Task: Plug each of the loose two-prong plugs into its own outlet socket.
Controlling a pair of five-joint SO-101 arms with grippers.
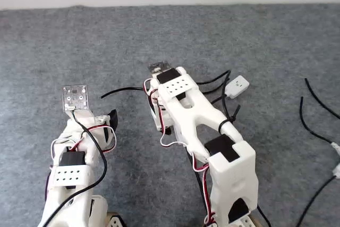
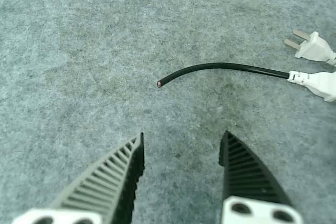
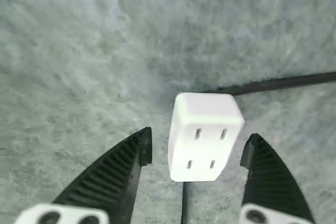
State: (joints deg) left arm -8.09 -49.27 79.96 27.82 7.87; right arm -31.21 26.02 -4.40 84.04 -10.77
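Here the right jaws gaped wide on either side of the white outlet socket (image 3: 203, 135), which lay flat on the grey desk (image 3: 79, 51), touching neither side. The left jaws were spread wide too and held nothing, with the black cable (image 2: 226, 68) lying loose ahead and a two-prong plug (image 2: 314, 46) beyond it. That plug looked light, hard and slick, best pinched across its flat body, clear of the prongs. The floppy cord would likely drag, and the socket probably needed pinning.

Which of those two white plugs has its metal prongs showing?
The plug farther from the jaws, its two prongs in plain sight; the other white plug, on the black cord, shows none.
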